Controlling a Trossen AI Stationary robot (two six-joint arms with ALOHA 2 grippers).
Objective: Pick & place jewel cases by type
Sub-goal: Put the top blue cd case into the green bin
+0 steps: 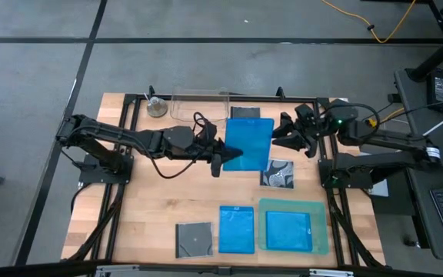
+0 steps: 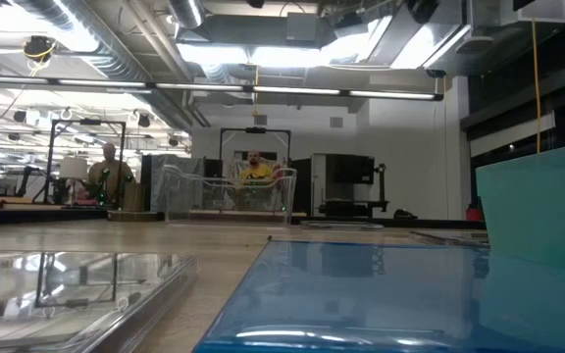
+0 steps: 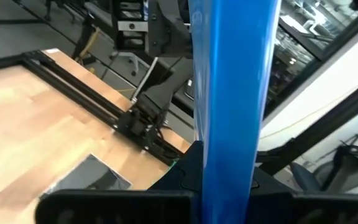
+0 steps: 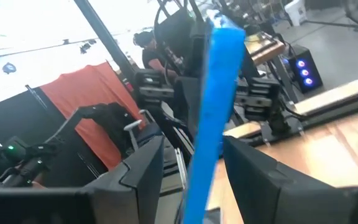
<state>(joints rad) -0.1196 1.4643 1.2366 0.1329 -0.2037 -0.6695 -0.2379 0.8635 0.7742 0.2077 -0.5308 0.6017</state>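
A bright blue jewel case (image 1: 249, 142) hangs in the air over the table's middle, broad face up. My left gripper (image 1: 221, 158) is shut on its left edge. My right gripper (image 1: 281, 137) is open at the case's right edge. In the right wrist view the blue edge (image 4: 213, 112) stands between its two fingers with a gap on each side. A second blue case (image 1: 236, 228) and a dark grey case (image 1: 194, 238) lie flat near the near edge. A third blue case (image 1: 288, 230) lies in the green tray (image 1: 319, 208). The patterned case (image 1: 278, 174) lies under the lifted one's near right corner, and a dark case (image 1: 244, 112) lies at the far edge. My left gripper pinches the lifted blue case between its two fingers at the left edge, close to the near corner (image 1: 230, 154). The fingers come in about level from the table's left. The case is lifted clear and runs straight out from the fingers (image 3: 229, 106).
A clear plastic tub (image 1: 198, 105) and a small round object (image 1: 157, 108) stand at the far edge. In the low view the second blue case (image 2: 361, 294) fills the foreground and the green tray (image 2: 542, 206) rises at the right. People show in the room behind. Bare wood lies at the table's left.
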